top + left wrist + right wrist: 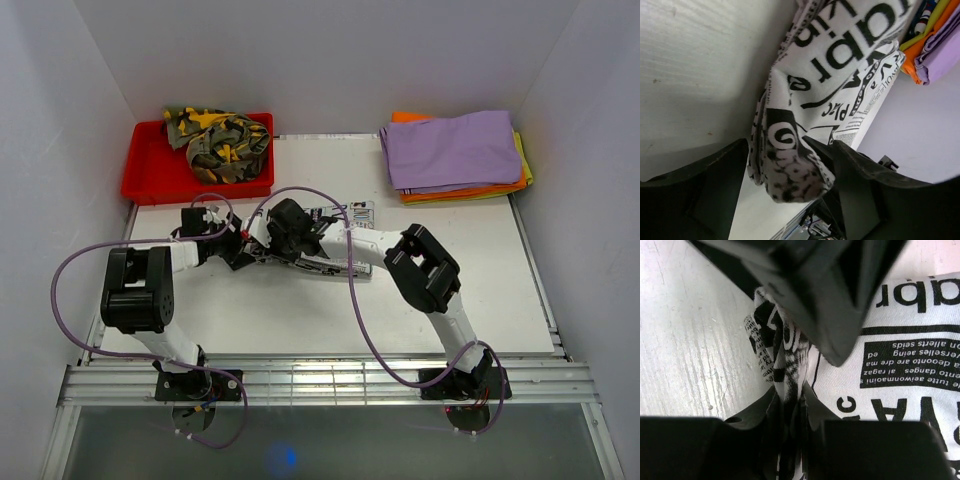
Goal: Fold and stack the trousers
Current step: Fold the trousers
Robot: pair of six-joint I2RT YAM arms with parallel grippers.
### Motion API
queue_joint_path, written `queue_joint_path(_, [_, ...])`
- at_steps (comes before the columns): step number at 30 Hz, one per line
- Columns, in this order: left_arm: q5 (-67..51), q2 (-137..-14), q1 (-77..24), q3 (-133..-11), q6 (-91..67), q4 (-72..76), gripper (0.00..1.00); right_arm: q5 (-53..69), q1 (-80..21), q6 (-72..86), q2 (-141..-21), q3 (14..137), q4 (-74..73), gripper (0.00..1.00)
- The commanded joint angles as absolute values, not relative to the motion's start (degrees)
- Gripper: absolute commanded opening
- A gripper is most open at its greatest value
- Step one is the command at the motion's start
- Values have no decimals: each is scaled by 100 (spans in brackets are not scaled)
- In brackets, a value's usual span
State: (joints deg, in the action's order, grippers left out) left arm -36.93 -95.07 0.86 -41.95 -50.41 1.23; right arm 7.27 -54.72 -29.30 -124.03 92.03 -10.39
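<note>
Over on the middle of the tabletop [300, 320], the newsprint trousers [352, 213] lie half bunched. Looks like the right pincer [789, 405] is clamped on a gathered edge. The left pincer [790, 175] straddles the same bunch, jaws wide, not squeezing, probably lining up a second hold for the fold.

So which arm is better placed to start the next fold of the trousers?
Right. The right claw is shut on the trousers; the left claw stands open around a bunched edge, not yet pinching it.

Wht tbl [500, 300], plain wht walls [330, 60] on 3 sides, even light
</note>
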Motion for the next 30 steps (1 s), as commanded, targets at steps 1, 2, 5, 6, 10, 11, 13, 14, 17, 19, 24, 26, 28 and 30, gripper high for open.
queue_joint_path(1, [-3788,-9615,-96,-3982,-5589,570,77,1054,-5432,-2699,-12023,9281,-1063,8])
queue_joint_path(2, [-3866,-9624,-97,-3921,-5651,641,69,1063,-5432,-2690,-12032,9273,-1063,8])
queue_joint_path(5, [-3920,-9694,-97,-3850,-5722,580,62,1020,-5423,-2550,-12058,9299,-1081,8])
queue_joint_path(6, [-3929,-9712,-97,-3815,-5765,563,62,1046,-5405,-2497,-12041,9308,-1072,8])
queue_joint_path(10, [-4043,-9817,-105,-3823,-5897,571,64,985,-5388,-2303,-11997,9369,-1011,8])
queue_joint_path(11, [-4060,-9817,-132,-3832,-5889,545,66,915,-5388,-2277,-12014,9378,-985,8])
queue_joint_path(13, [-4069,-9817,-132,-3841,-5889,405,73,739,-5379,-2250,-12023,9404,-941,8])
queue_joint_path(14, [-4052,-9791,-141,-3850,-5854,343,77,738,-5362,-2241,-12032,9422,-932,8])
queue_joint_path(17, [-3806,-9747,-149,-3911,-5661,27,92,721,-5300,-2189,-12041,9448,-914,8])
queue_joint_path(19, [-3648,-9712,-149,-3937,-5538,-316,94,721,-5247,-2145,-12024,9448,-914,8])
queue_joint_path(24, [-3718,-9756,-150,-3841,-5704,-53,79,1037,-5159,-2066,-11918,9369,-914,8])
queue_joint_path(26, [-3700,-9878,-158,-3919,-5704,-44,62,1204,-5159,-2031,-11857,9290,-958,8])
queue_joint_path(28, [-3744,-9992,-158,-4078,-5678,-44,50,1353,-5159,-2021,-11839,9281,-1080,10])
queue_joint_path(30, [-3770,-10028,-158,-4139,-5687,-44,40,1371,-5159,-1978,-11743,9211,-1229,18])
